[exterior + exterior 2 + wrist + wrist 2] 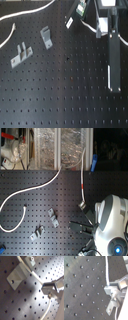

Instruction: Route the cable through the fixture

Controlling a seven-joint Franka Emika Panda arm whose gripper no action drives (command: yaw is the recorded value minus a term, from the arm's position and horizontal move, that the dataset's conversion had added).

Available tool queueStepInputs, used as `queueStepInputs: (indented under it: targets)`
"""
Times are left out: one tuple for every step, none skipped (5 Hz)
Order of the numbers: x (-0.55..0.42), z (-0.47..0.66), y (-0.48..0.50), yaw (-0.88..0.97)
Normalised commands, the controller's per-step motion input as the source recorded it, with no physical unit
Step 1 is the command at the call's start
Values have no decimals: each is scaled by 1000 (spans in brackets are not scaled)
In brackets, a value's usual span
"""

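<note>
Gripper point(81, 228) closed on the white cable, held between the fingertips. Second exterior view, left to right: long thin white cable point(30, 191) curves across black perforated board point(30, 213), two grey metal brackets point(45, 225) clear of it, red band point(82, 186) on vertical run.

Matt black perforated metal tabletop point(65, 95), dull sheen; smooth white flexible cable point(35, 189); brushed grey metal angle brackets point(46, 36), faintly glossy.
</note>
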Motion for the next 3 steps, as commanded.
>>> queueStepInputs:
  targets:
    - [-68,166,129,-3]
    - [-31,69,1,0]
    - [-37,57,77,0]
